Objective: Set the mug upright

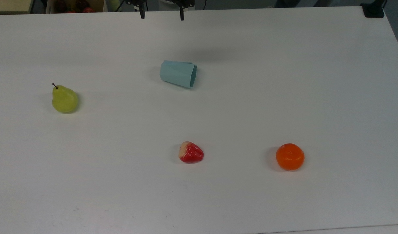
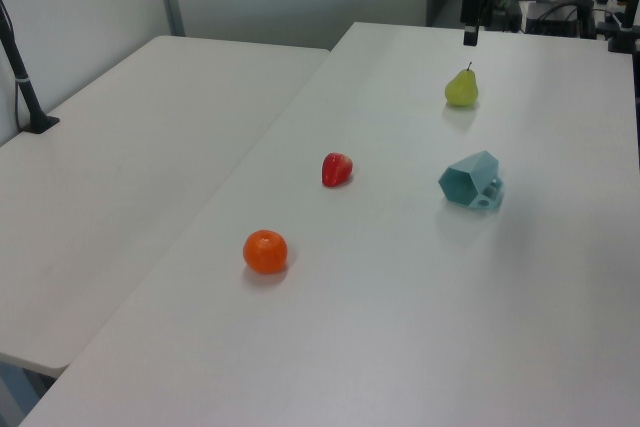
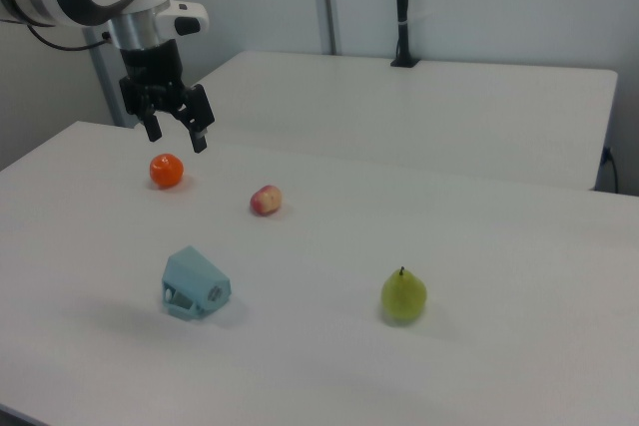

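White tabletop (image 1: 283, 81) is stretching wide under my work, with a second table (image 2: 150, 147) sitting alongside it. The mug (image 1: 178, 73) is lying on its side near the middle of the far half in the top view, its long axis running roughly left to right there, open mouth facing the top view's right and narrower base pointing to the top view's left. In the right view the mug (image 3: 196, 286) is showing its underside toward the camera. Bare surface is surrounding it on all sides: the pear (image 1: 64, 99) is sitting well apart toward the top view's left, the strawberry (image 1: 191, 152) and the orange (image 1: 290, 157) are resting well apart nearer the camera. I am hanging my gripper (image 3: 178, 127) high above the table, fingers pointing down and spread wide apart, gripping nothing, well clear of the mug.
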### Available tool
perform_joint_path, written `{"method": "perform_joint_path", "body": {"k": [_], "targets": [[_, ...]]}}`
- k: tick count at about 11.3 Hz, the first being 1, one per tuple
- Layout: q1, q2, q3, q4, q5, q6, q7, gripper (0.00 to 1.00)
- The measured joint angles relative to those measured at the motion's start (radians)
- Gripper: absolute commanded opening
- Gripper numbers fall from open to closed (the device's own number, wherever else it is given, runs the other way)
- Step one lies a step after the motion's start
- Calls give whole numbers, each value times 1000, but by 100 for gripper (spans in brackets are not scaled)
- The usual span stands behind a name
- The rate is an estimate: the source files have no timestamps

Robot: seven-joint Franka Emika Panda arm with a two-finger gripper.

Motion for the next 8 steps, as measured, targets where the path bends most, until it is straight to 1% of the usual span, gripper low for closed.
{"method": "perform_joint_path", "body": {"k": [8], "targets": [[1,0,1,-9,0,0,0,100]]}}
